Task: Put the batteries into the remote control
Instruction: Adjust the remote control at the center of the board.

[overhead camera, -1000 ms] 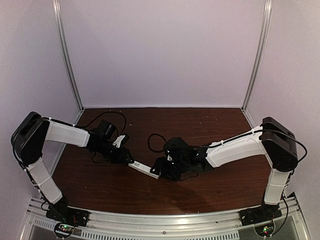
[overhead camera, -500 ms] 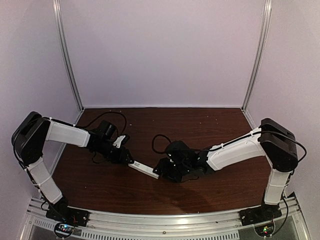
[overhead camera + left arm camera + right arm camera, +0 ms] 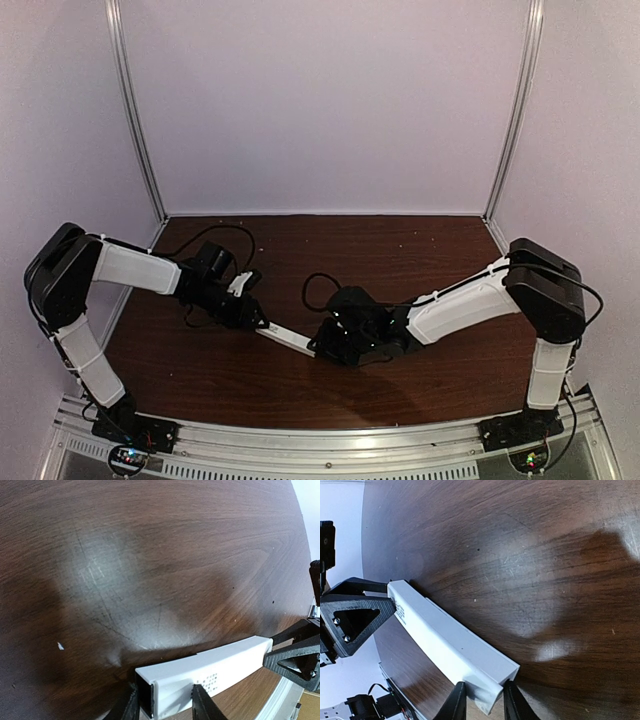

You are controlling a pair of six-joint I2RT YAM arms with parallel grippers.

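The white remote control lies slantwise low over the brown table, between my two arms. My left gripper is shut on its left end; in the left wrist view both black fingers press the sides of the remote control at its open dark end, around the left gripper. My right gripper is shut on the other end; in the right wrist view its fingertips clamp the remote control at the right gripper. The batteries are out of view.
A dark wooden table is walled by white panels with metal posts at the back corners. An aluminium rail runs along the near edge. Black cables loop off both wrists.
My right arm has slid a little left and its jaws have closed on the remote's right end. The left jaws have narrowed onto the left end.
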